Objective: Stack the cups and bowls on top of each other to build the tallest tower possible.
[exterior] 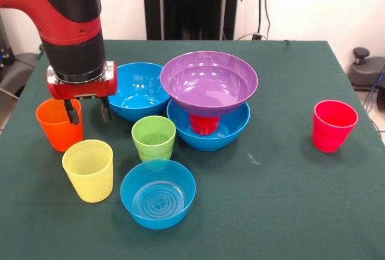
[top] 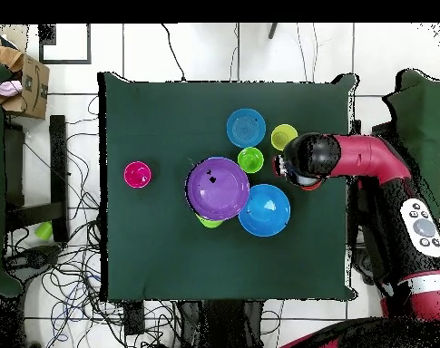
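A purple bowl (exterior: pixel 209 81) sits upright on a red cup (exterior: pixel 204 123) inside a large blue bowl (exterior: pixel 210 133).

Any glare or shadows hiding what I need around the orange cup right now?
Front view: soft ceiling glare on the purple bowl and blue bowls, nothing hidden; the claw stands sharp, one finger in front of the orange cup. Overhead view: the arm covers most of the orange cup, so rely on the front view.

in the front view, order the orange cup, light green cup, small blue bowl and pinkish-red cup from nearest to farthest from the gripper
1. Orange cup: right at the gripper, one of the fingers over its rim.
2. Light green cup: left of the picture's middle.
3. Small blue bowl: near the front edge.
4. Pinkish-red cup: alone, far right.
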Controlling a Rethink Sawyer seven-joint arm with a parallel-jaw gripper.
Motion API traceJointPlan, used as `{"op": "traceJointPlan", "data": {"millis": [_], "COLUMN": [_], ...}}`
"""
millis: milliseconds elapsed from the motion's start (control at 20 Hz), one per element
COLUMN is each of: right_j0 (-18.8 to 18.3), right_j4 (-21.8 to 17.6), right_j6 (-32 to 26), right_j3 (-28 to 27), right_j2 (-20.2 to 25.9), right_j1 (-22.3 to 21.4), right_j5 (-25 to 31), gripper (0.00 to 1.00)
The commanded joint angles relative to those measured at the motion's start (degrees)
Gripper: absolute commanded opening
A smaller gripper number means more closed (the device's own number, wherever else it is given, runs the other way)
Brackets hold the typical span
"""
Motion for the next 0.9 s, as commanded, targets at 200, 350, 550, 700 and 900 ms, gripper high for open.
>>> {"op": "traceJointPlan", "data": {"millis": [200, 350, 550, 700, 900], "right_j0": [1.94, 1.81, 1.64, 1.49, 0.85], "right_j4": [-3.2, -2.8, -1.78, -1.03, -0.38], "right_j6": [-3.98, -4.99, -5.81, -5.4, -5.6], "right_j3": [0.61, 0.28, 0.82, 2.83, 4.7], "right_j2": [-3.76, -3.77, -3.66, -3.82, -3.92], "right_j1": [3.07, 2.42, 0.96, -0.99, -1.96], "right_j5": [-3.85, -2.6, -0.41, 0.56, 1.11], "gripper": [1.0, 1.0, 1.0, 1.0, 1.0]}}
